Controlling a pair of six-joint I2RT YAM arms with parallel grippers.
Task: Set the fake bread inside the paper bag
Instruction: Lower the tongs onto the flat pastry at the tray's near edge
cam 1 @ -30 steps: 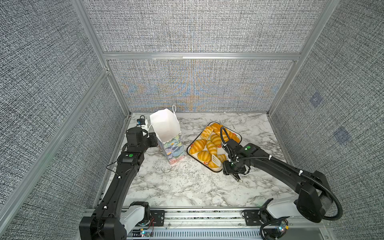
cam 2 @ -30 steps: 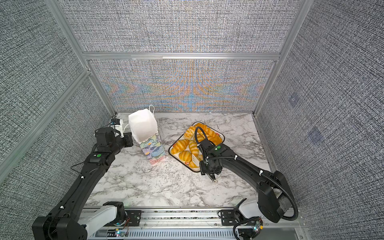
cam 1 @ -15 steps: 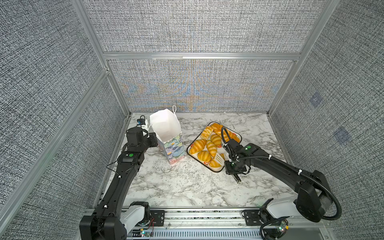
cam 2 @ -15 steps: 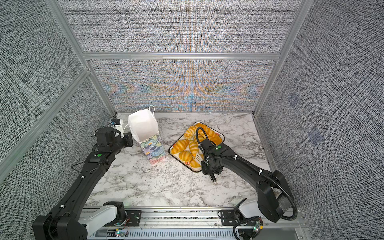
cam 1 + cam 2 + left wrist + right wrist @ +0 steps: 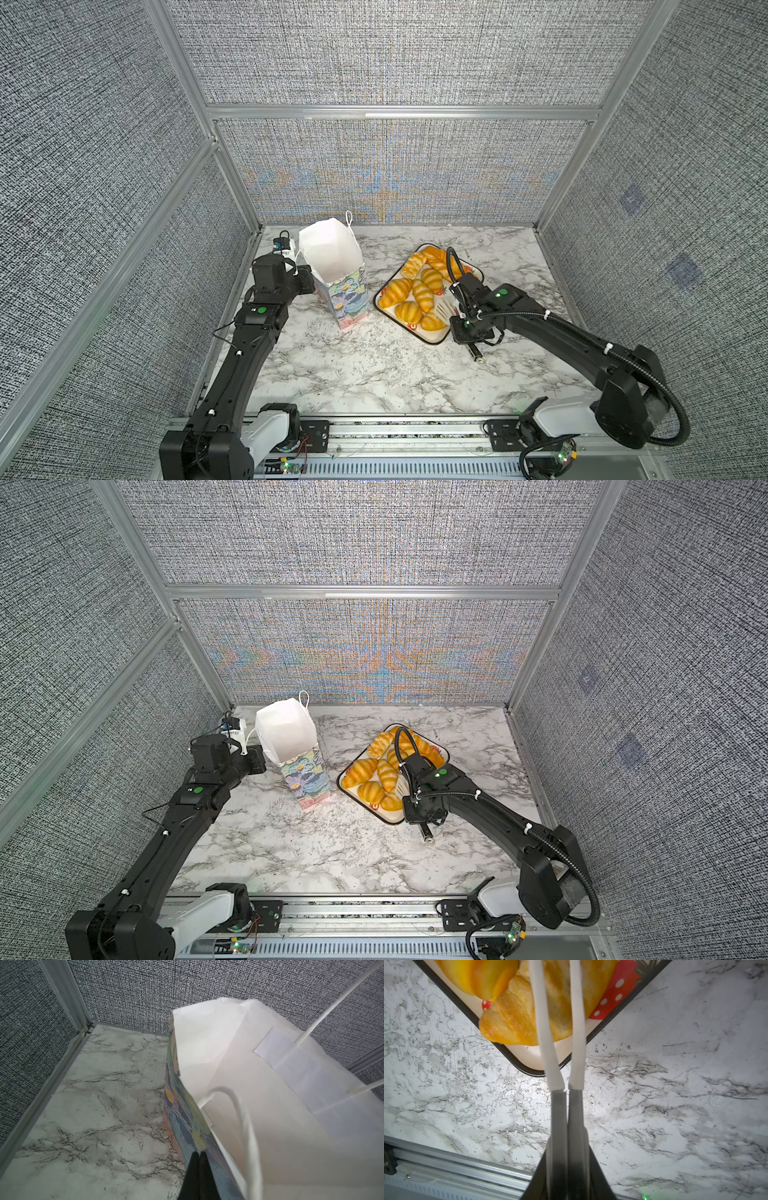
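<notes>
Several glossy golden fake bread (image 5: 399, 289) (image 5: 365, 771) pieces lie on the strawberry-print tray (image 5: 432, 340). The paper bag (image 5: 328, 249) (image 5: 286, 729) stands left of the tray, its mouth open and its white inside (image 5: 259, 1095) showing. My left gripper (image 5: 307, 279) (image 5: 198, 1155) is shut beside the bag's painted side near the rim. My right gripper (image 5: 467, 328) (image 5: 568, 1159) is shut on the grey handles of white tongs (image 5: 444, 309) (image 5: 548, 1053), whose two arms reach over a croissant (image 5: 512, 1022) at the tray's near corner. The tong tips are out of the right wrist view.
The tray (image 5: 388, 821) has a black rim and sits right of centre on the marble table (image 5: 374, 374). The tongs' ring end (image 5: 480, 360) sticks out toward the front. Mesh walls close in three sides, and a metal rail (image 5: 446, 1172) runs along the front edge.
My right gripper has closed on the tongs' handles, squeezing the two arms closer together. The left arm and the bag have not moved.
</notes>
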